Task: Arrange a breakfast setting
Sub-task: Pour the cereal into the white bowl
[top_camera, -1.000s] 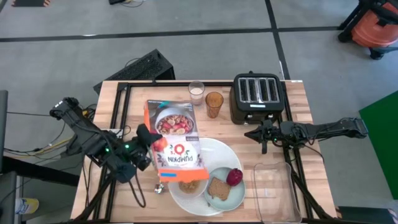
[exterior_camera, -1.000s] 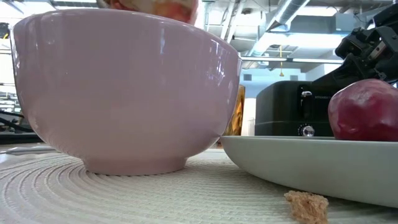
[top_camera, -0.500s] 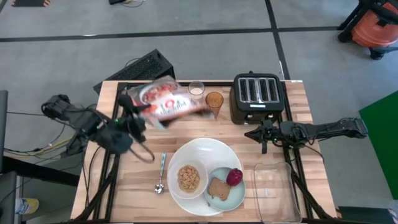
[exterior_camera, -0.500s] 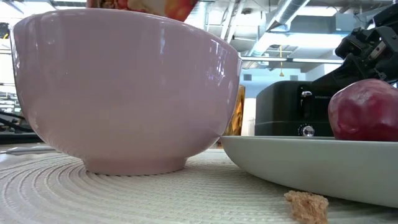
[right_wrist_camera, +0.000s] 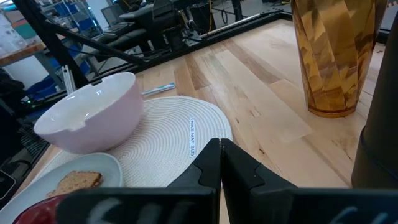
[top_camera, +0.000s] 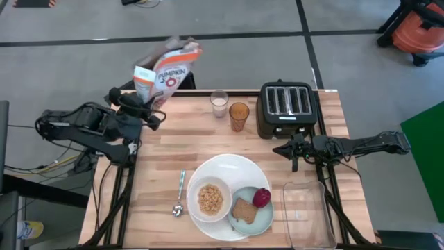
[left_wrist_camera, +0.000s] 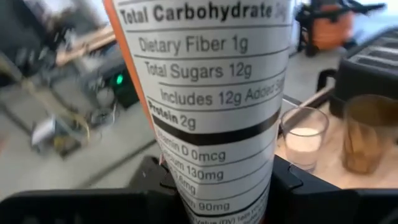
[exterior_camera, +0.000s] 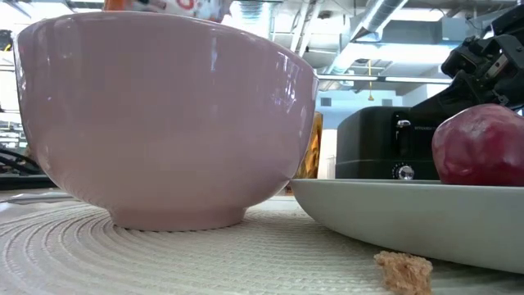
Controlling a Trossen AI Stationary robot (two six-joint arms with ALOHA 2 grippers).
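The left gripper is clamped on the cereal box, holding it above the table's far left corner, tilted out past the edge; its wrist view alone shows the grip close up, dark fingers pinching the narrow printed side panel of the box from both sides, with the milk glass and ribbed amber glass standing side by side beyond. The right gripper hovers in front of the black toaster with its fingers pressed together, holding nothing; its own view shows the tips meeting in a point above the round ribbed white placemat. From above, the placemat carries the bowl with cereal in it and the pale green small plate, on which lie a square of toast and a round red fruit. The spoon lies on the bare wood just left of the placemat. A clear rectangular tray sits at the table's near right. The low view hides the bowl's contents, showing only its smooth glossy wall, the fruit's dull skin, and a crumb on the placemat's ridges.
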